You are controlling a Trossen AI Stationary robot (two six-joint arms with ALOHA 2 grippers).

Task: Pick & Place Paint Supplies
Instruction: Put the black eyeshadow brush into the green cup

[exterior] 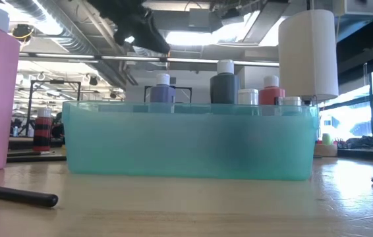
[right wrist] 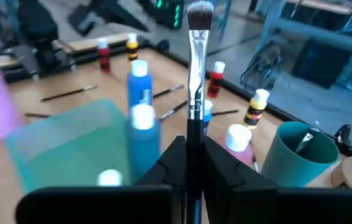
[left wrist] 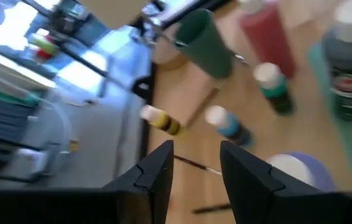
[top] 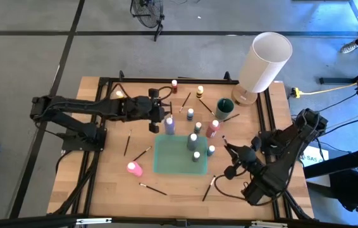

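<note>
the brush (right wrist: 194, 68) you care about is already pinched in the right gripper (right wrist: 191, 163), bristles pointing away from the wrist, handle clamped between the closed fingers — out at the right side of the table, just beside the green tray (top: 166, 166). it looks light, thin and stiff, and likely to pivot if you grip it far from its middle, so keep hold low on the handle and spare the soft bristles. the left gripper (left wrist: 194, 169) hangs over the purple bottle (top: 169, 125) at the tray's far edge, fingers part-way apart with nothing between them. those small bottles (top: 193, 141) seem smooth and tippy — take them around the body, below the cap.
</note>
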